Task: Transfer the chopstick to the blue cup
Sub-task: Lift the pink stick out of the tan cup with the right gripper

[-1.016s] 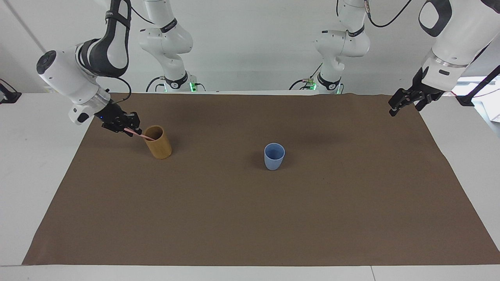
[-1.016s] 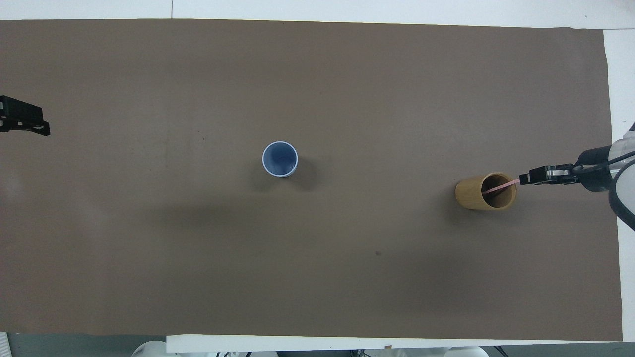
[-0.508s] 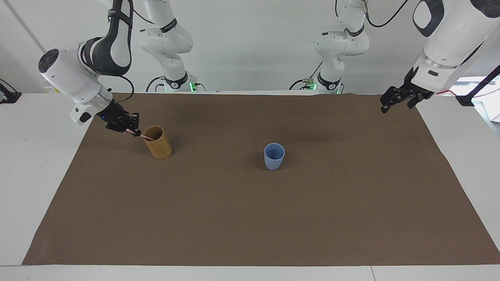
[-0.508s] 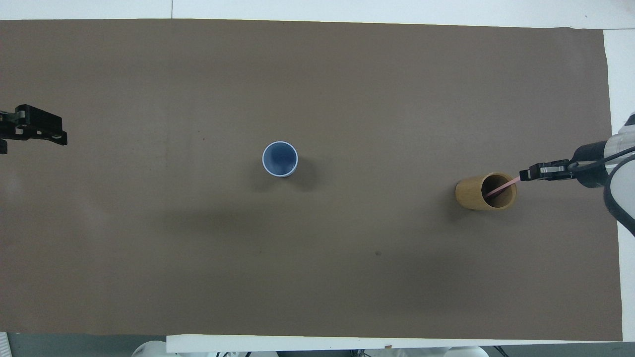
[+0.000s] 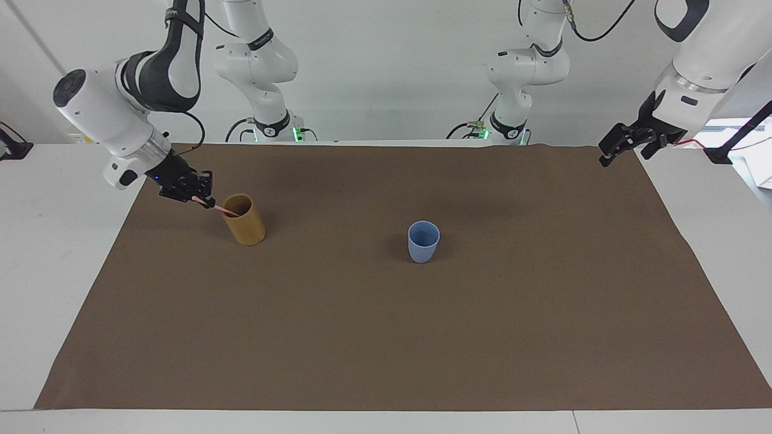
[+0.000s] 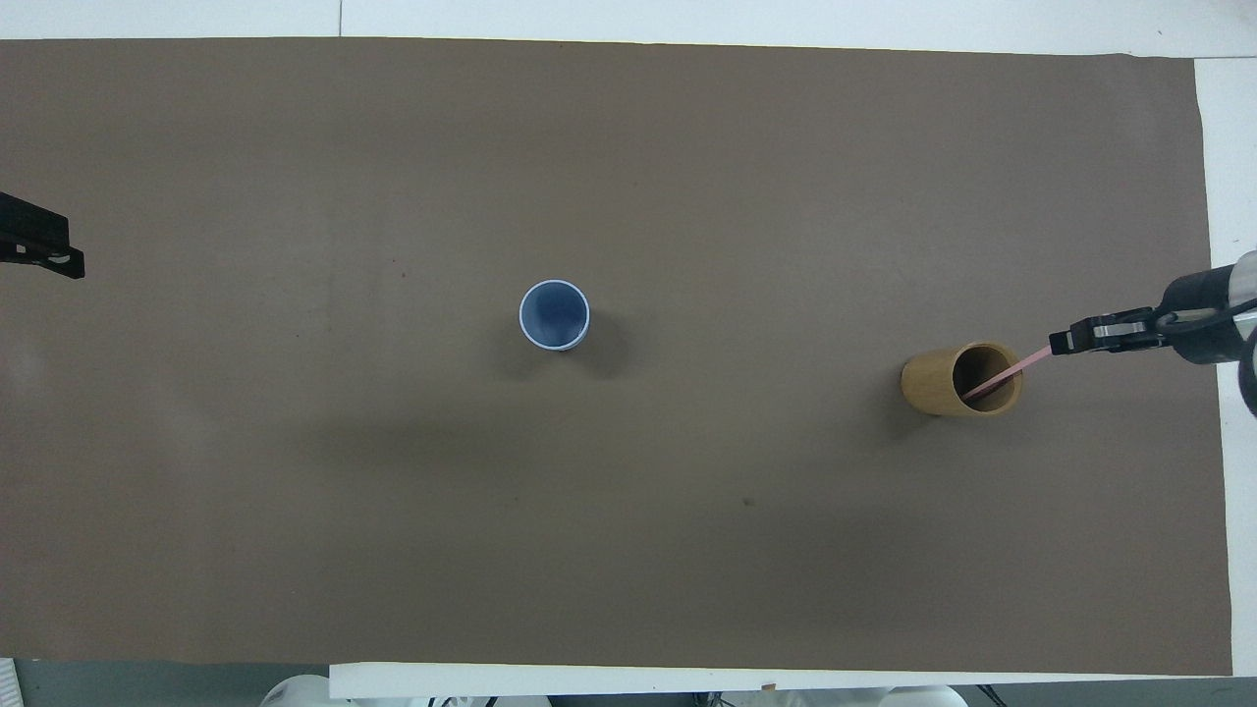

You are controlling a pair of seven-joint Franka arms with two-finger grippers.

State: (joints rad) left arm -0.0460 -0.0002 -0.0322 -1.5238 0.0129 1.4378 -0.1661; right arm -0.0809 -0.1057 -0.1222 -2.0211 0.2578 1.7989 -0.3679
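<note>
The pale-pink chopstick point(image 5: 225, 211) leans slanted in the tan bamboo cup point(image 5: 245, 220), its lower part hidden inside. My right gripper point(image 5: 207, 202) is shut on its upper end, beside the cup's rim toward the right arm's end of the table. In the overhead view the right gripper point(image 6: 1057, 345) holds the chopstick point(image 6: 1011, 373) over the tan cup's point(image 6: 938, 383) mouth. The light-blue cup point(image 5: 423, 241) stands upright and empty mid-table, also shown in the overhead view point(image 6: 555, 314). My left gripper point(image 5: 606, 158) hangs open and empty over the mat's corner at the left arm's end point(image 6: 59, 263).
A brown mat point(image 5: 386, 337) covers most of the white table point(image 5: 54, 253). Two further white arms point(image 5: 259, 66) stand at the robots' edge of the table and are idle.
My right gripper has risen slightly and holds the chopstick in the tan cup. My left gripper swung inward, then back out.
</note>
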